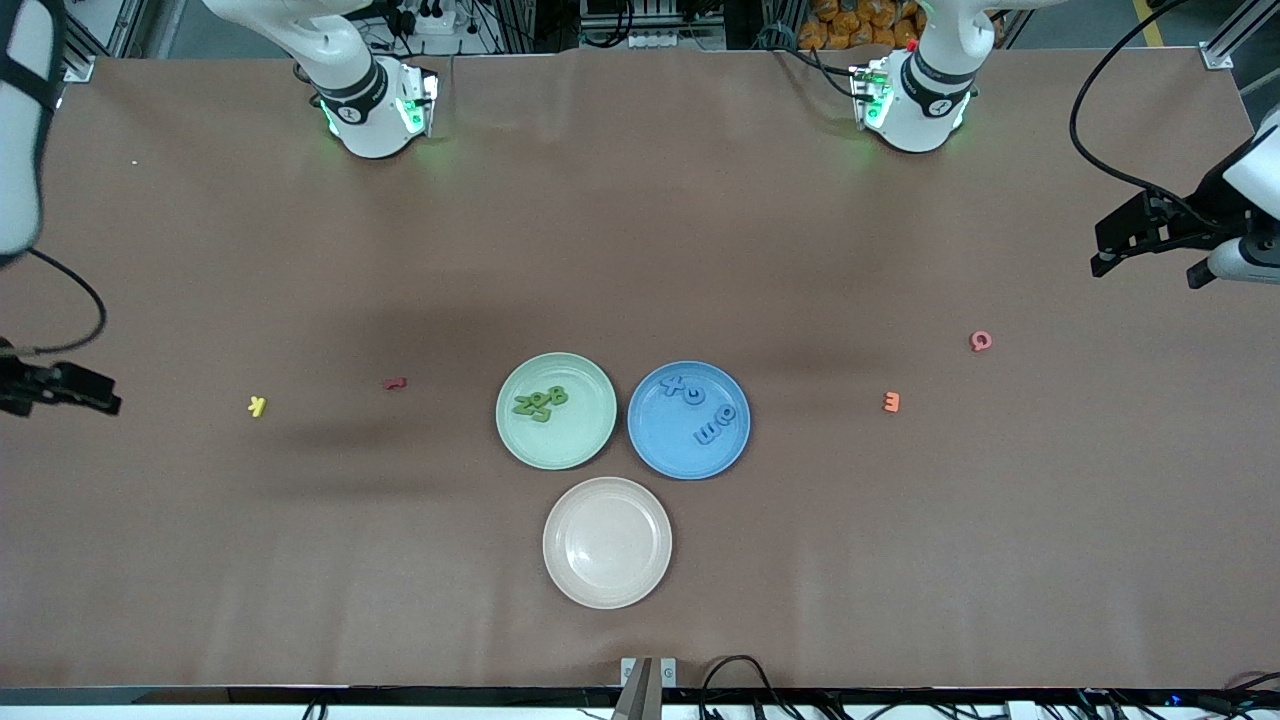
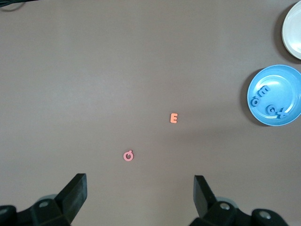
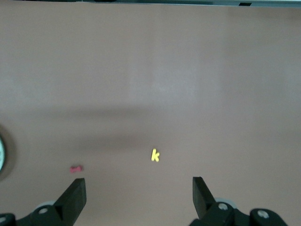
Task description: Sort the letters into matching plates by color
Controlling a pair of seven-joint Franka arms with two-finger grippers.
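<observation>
The pale green plate (image 1: 582, 442) holds several green letters (image 1: 540, 403). Beside it, the blue plate (image 1: 662, 440) (image 2: 288, 80) holds several blue letters (image 1: 712, 424) (image 2: 266, 100). Loose on the table lie a yellow letter (image 1: 258, 405) (image 3: 155, 155) and a red letter (image 1: 396, 383) (image 3: 76, 168) toward the right arm's end. An orange letter (image 1: 892, 402) (image 2: 173, 118) and a pink letter (image 1: 981, 341) (image 2: 128, 156) lie toward the left arm's end. My left gripper (image 1: 1110, 250) (image 2: 139, 181) hangs open and empty above the table near the pink letter. My right gripper (image 1: 95, 395) (image 3: 137, 183) hangs open and empty near the yellow letter.
A cream plate (image 1: 607, 542) (image 2: 294, 28) with nothing on it sits nearer the front camera than the other two plates. Both arm bases (image 1: 375, 105) (image 1: 915, 100) stand along the table's back edge. A cable (image 1: 1100, 150) loops above the left arm's end.
</observation>
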